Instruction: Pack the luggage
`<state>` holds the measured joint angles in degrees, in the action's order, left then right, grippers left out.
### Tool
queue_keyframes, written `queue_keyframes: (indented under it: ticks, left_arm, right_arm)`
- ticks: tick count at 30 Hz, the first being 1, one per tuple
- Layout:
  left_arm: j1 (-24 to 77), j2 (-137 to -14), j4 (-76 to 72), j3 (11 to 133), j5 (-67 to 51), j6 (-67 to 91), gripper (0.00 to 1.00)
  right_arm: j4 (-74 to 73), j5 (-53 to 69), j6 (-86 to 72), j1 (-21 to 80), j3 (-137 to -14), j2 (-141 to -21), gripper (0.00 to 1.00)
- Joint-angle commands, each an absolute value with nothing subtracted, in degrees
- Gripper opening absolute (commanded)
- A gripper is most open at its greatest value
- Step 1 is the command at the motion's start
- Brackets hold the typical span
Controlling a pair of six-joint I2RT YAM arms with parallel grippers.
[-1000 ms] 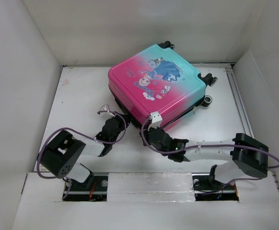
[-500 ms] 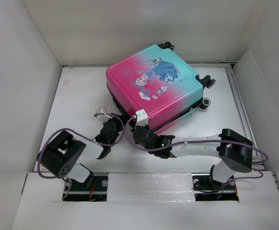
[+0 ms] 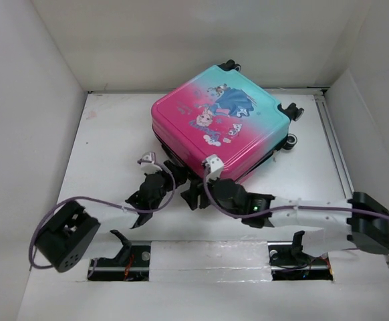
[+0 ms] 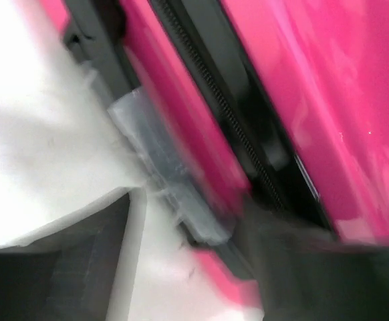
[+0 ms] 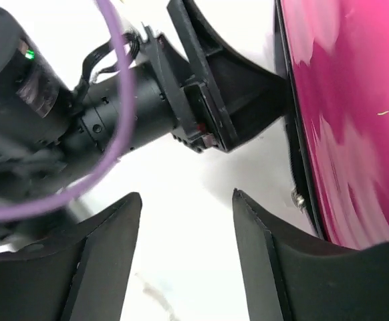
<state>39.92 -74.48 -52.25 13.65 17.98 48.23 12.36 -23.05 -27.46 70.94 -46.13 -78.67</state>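
Observation:
The luggage [image 3: 221,124] lies flat and closed on the white table, pink at the left and teal at the right, wheels toward the back right. My left gripper [image 3: 180,170] is at its near pink corner, jaws wide apart; the blurred left wrist view shows the pink shell and black zipper [image 4: 241,127] close up, with the lower edge between the spread fingers [image 4: 54,267]. My right gripper [image 3: 191,195] sits just in front of that corner, open and empty [image 5: 188,195]. The luggage's pink side [image 5: 355,134] runs along its right, with the left gripper's black finger [image 5: 248,87] ahead of it.
White walls box in the table on the left, back and right. A purple cable [image 5: 114,100] loops off the left wrist close to my right gripper. The two arms crowd together at the luggage's near corner.
Both grippers have gone from shut to open. The luggage, pulled slightly left half a second ago, has slid back to the right. Both arms have stretched flatter.

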Motion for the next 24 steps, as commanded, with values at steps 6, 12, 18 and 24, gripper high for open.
queue_keyframes:
  ticks: [6, 12, 18, 24]
  left_arm:
    - [41.22, -51.97, -31.74, 18.01, 28.18, 44.12, 0.86]
    - [35.35, -46.48, -30.16, 26.16, 33.4, 37.71, 0.78]
    - [11.37, -67.73, -28.84, 46.82, 4.43, 46.9, 0.75]
    - [3.25, -94.09, -25.8, 69.47, -7.1, 48.52, 0.72]
  right_arm:
    - [5.28, -24.6, -28.49, 70.41, -42.27, -61.1, 0.61]
    - [-0.43, -28.03, -24.97, 62.25, -48.15, -57.04, 0.0]
    - [-7.54, -30.4, -25.48, 48.0, -55.1, -55.64, 0.0]
    - [-11.43, -38.41, -30.49, 36.32, -49.93, -52.04, 0.0]
